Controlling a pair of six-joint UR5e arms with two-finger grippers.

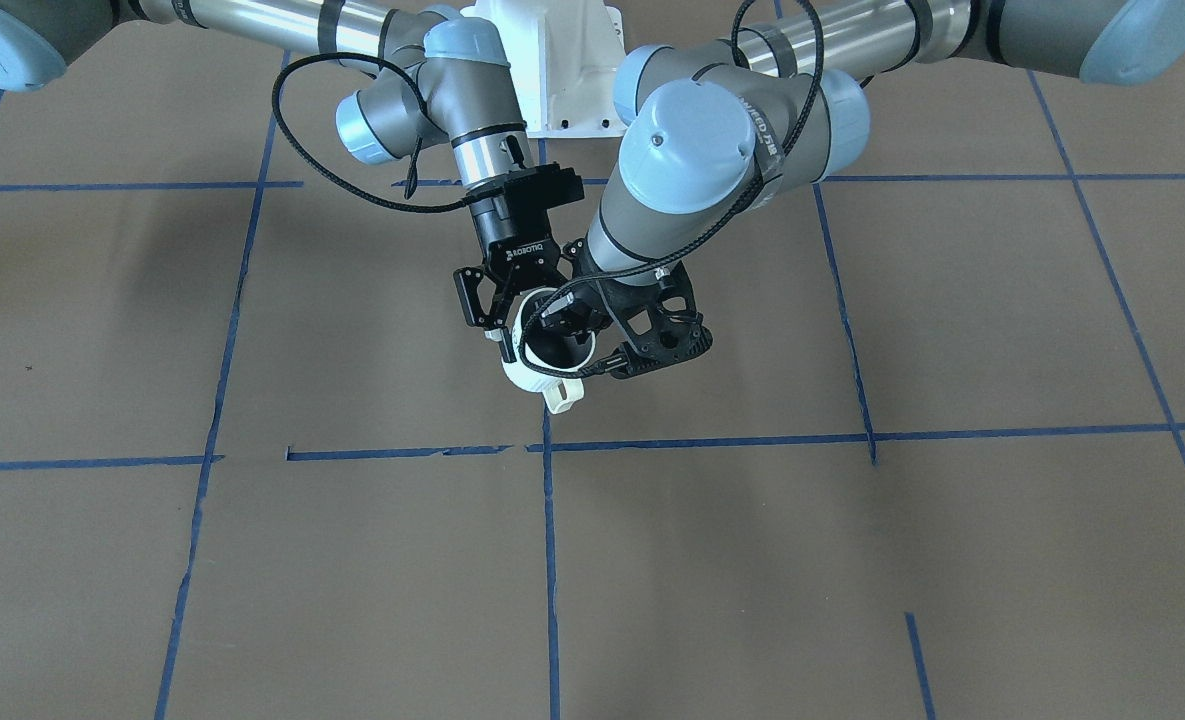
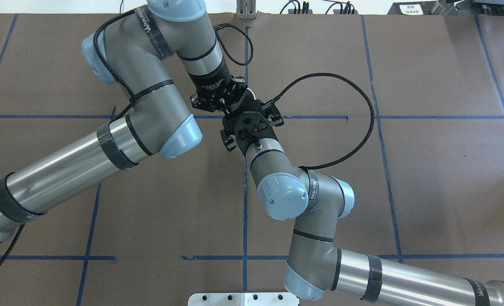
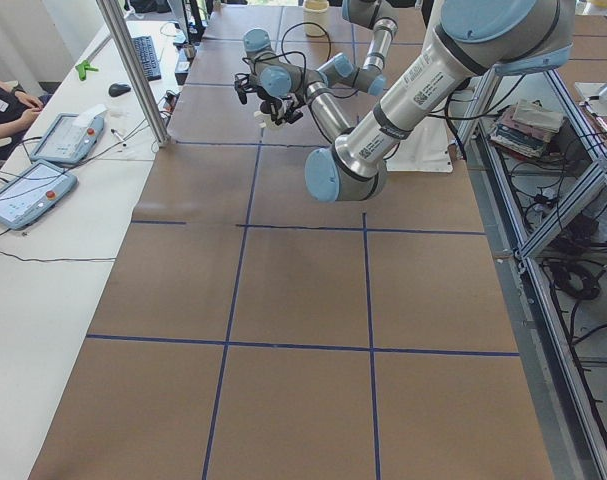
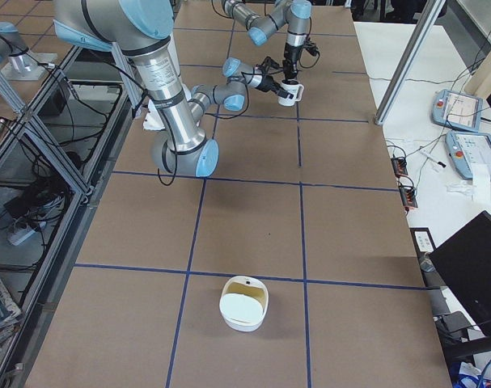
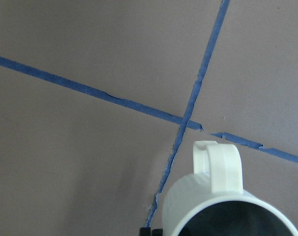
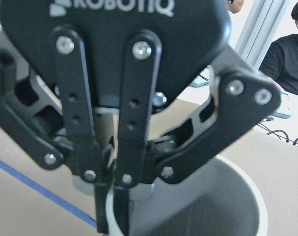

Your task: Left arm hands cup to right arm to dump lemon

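Observation:
The white ribbed cup (image 1: pixel 532 375) hangs above the table's middle, tilted, with its handle (image 5: pixel 217 167) towards the operators' side. Its inside looks dark and no lemon shows. My left gripper (image 1: pixel 558 316) comes down from above and is shut on the cup's rim. The right wrist view shows this up close, with the left gripper (image 6: pixel 117 196) pinching the cup's wall (image 6: pixel 237 196). My right gripper (image 1: pixel 520 312) reaches in slanting downward from the robot's side, jaws open on either side of the cup's body. I cannot tell whether they touch it. In the overhead view both grippers hide the cup.
A blue tape crossing (image 1: pixel 549 445) lies just under the cup. A white bin (image 4: pixel 243 305) with a half-open lid stands on the table towards my right end. Operators' pendants (image 4: pixel 459 109) lie on the side table.

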